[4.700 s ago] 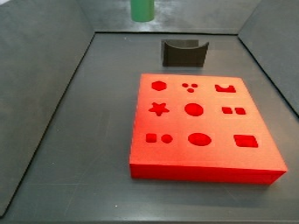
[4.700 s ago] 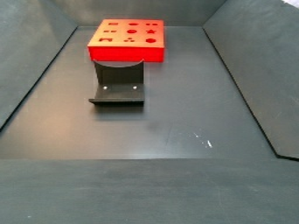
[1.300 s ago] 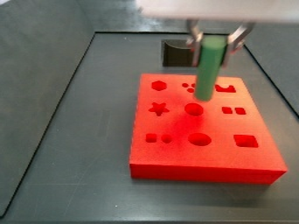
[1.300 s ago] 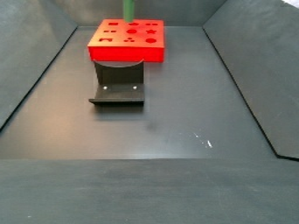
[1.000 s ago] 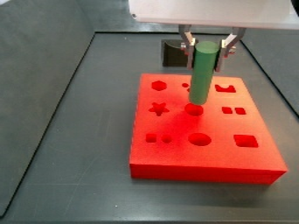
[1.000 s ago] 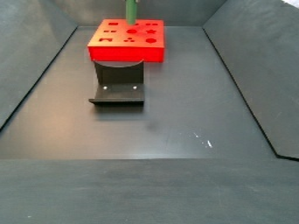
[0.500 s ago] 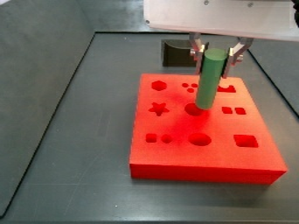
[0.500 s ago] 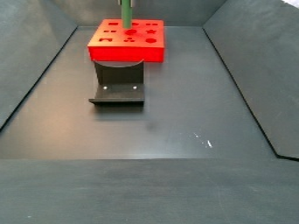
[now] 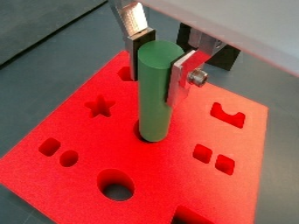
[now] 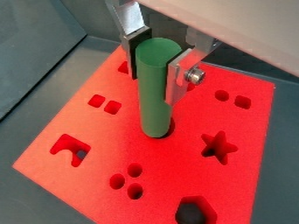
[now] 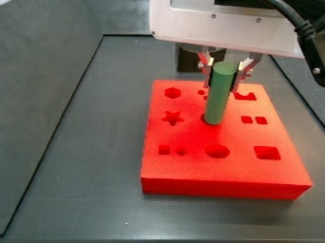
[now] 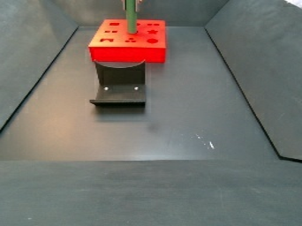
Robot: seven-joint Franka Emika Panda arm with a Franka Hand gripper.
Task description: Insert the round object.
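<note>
The green round peg (image 11: 218, 93) stands upright, and its lower end is at the mouth of the round centre hole of the red board (image 11: 237, 172). My gripper (image 11: 222, 67) is shut on the peg's upper part. Both wrist views show the silver fingers with dark pads clamping the peg (image 9: 153, 92) (image 10: 156, 87) from two sides, gripper (image 9: 158, 74) (image 10: 156, 66). The board (image 9: 260, 138) (image 10: 111, 136) has several cut-out shapes around the peg. In a side view the peg (image 12: 130, 16) rises from the board (image 12: 127, 53) at the far end; the gripper's fingertips show at the top of that frame.
The dark fixture (image 12: 119, 86) stands on the floor just in front of the board in a side view. Grey walls enclose the dark floor (image 12: 154, 132). A second round hole (image 11: 219, 150) and a star hole (image 11: 173, 119) lie near the peg.
The gripper came in over the board with the peg, then moved down. The peg's lower end has gone from just above the centre hole to its mouth.
</note>
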